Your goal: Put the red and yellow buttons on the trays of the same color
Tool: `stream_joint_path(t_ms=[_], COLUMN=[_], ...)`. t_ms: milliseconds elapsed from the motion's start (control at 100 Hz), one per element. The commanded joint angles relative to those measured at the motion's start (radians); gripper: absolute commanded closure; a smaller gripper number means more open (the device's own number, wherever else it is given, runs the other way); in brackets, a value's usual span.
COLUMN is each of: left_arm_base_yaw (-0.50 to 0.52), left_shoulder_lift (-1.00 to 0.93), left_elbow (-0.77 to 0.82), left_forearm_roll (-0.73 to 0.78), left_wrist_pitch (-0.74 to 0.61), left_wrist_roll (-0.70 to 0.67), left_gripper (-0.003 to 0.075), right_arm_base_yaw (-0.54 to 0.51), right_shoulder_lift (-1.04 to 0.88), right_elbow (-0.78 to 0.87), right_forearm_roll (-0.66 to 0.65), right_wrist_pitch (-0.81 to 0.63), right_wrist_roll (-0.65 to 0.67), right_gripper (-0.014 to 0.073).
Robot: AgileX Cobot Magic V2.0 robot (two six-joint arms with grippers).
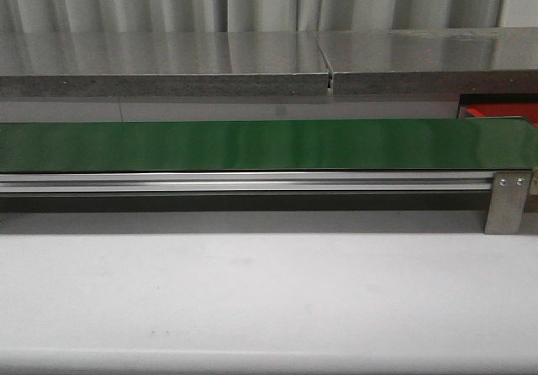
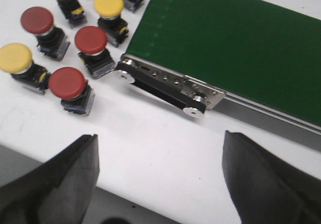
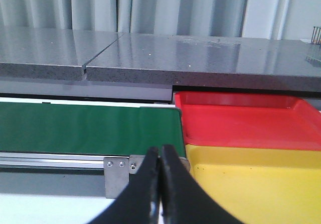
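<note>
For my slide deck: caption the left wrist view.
Open left hand above the table, red buttons and yellow buttons clustered beside the green conveyor belt.

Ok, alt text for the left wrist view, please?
Red buttons and yellow buttons stand clustered on a white table beside the end of a green conveyor belt. The left hand hangs open above the table, holding nothing.

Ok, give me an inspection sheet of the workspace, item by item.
Surface: white table, bare in the front view; green belt carries nothing.
Job's things: red buttons and yellow buttons grouped beside the belt's end; red tray and yellow tray side by side, both hold nothing.
Clutter: nothing seen.
Grippers: left gripper open; right gripper shut, holding nothing.
Cables: nothing seen.
Surroundings: grey shelf, curtain.
</note>
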Motion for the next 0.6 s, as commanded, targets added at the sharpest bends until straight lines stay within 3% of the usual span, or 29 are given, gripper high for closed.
stream_joint_path(t_ms=[0, 320, 590], left_arm_base_yaw=[0.041, 0.196, 0.246], left_shoulder_lift=[0.017, 0.171, 0.322], left_elbow=[-0.057, -0.142, -0.190], left_forearm_roll=[-0.010, -0.012, -0.014], left_wrist_pitch=[-0.006, 0.163, 0.150], left_wrist_roll=[-0.013, -0.013, -0.013], left_gripper=[0.0206, 0.0206, 0.0206], right_arm_base_yaw=[0.003, 0.003, 0.003], right_shoulder_lift=[-0.018, -0.018, -0.018], right_elbow=[-0.022, -0.022, -0.022], right_forearm_roll=[-0.012, -0.012, -0.012], right_wrist_pitch=[-0.079, -0.079, -0.079], right_wrist_roll=[-0.003, -0.003, -0.003], right_gripper=[0.0659, 0.0659, 0.0659])
